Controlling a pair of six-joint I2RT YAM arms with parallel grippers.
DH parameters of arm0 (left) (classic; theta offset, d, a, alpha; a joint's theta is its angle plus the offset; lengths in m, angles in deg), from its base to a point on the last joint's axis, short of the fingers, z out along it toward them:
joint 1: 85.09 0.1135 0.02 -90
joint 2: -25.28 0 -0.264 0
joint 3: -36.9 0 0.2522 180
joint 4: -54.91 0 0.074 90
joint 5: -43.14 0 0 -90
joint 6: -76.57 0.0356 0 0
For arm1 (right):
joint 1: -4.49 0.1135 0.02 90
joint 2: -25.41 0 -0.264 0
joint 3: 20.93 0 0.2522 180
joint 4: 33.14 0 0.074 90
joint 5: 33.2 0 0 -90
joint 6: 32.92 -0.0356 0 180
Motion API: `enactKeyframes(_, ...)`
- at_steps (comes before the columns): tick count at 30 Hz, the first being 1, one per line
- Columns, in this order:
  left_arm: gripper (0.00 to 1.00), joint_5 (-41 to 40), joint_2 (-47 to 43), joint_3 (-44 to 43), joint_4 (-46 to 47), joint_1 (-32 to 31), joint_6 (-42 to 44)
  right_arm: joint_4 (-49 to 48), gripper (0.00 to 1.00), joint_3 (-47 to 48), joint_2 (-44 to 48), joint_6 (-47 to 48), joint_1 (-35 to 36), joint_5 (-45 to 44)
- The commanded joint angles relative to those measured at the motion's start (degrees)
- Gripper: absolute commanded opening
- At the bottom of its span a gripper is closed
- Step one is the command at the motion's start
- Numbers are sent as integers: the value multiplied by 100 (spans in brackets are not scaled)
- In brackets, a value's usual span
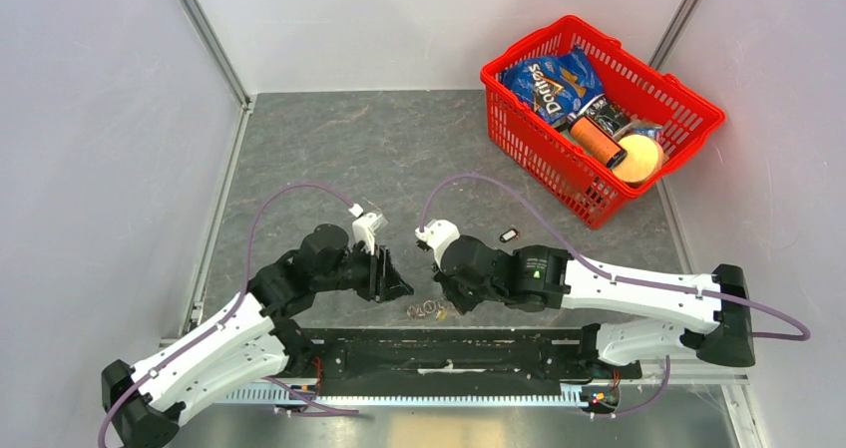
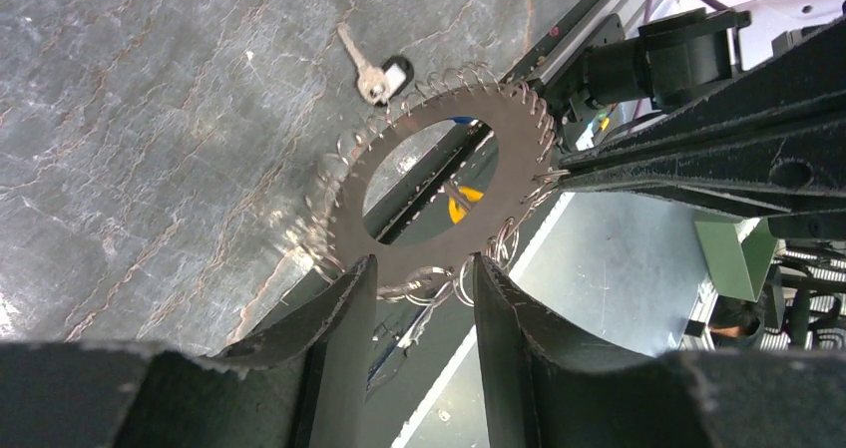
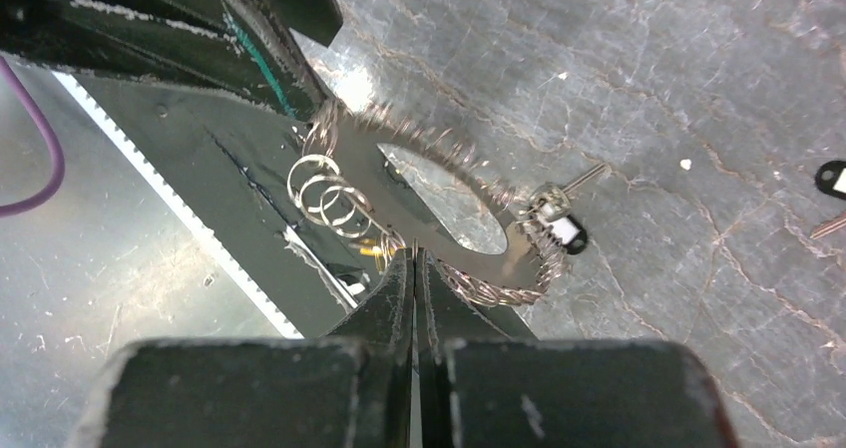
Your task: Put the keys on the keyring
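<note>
The keyring (image 2: 519, 139) is a flat grey metal disc with a big hole and many small wire rings round its rim. It is held over the table's front edge (image 1: 431, 310). My right gripper (image 3: 412, 256) is shut on the disc's rim (image 3: 439, 230). My left gripper (image 2: 419, 263) is open, its two fingers either side of the opposite rim, with loose wire rings in the gap. A silver key with a black tag (image 2: 384, 74) lies on the table beyond the disc's far rim and also shows in the right wrist view (image 3: 564, 230). A yellow bit (image 2: 464, 209) shows through the hole. Another black tag (image 1: 509, 235) lies on the table.
A red basket (image 1: 519, 144) with a chip bag, a can and a ball stands at the back right. The black base rail (image 1: 449, 353) runs under the grippers at the table's near edge. White walls close in both sides.
</note>
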Motion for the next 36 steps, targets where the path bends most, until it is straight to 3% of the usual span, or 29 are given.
enactKeyframes(1, 47, -22, -274, -271, 63, 7, 60, 51, 0, 583, 102, 126, 36, -489)
enactKeyframes(20, 49, 708, -377, -356, 1706, 9, -176, 333, 0, 1692, 318, 627, 150, -378)
enactKeyframes(30, 49, 830, -918, -347, 2046, 13, -518, 645, 0, 2356, 496, 639, 150, -454)
enactKeyframes(36, 50, 367, -1317, -509, 1818, 10, -673, 728, 0, 2507, 472, 624, 144, -660)
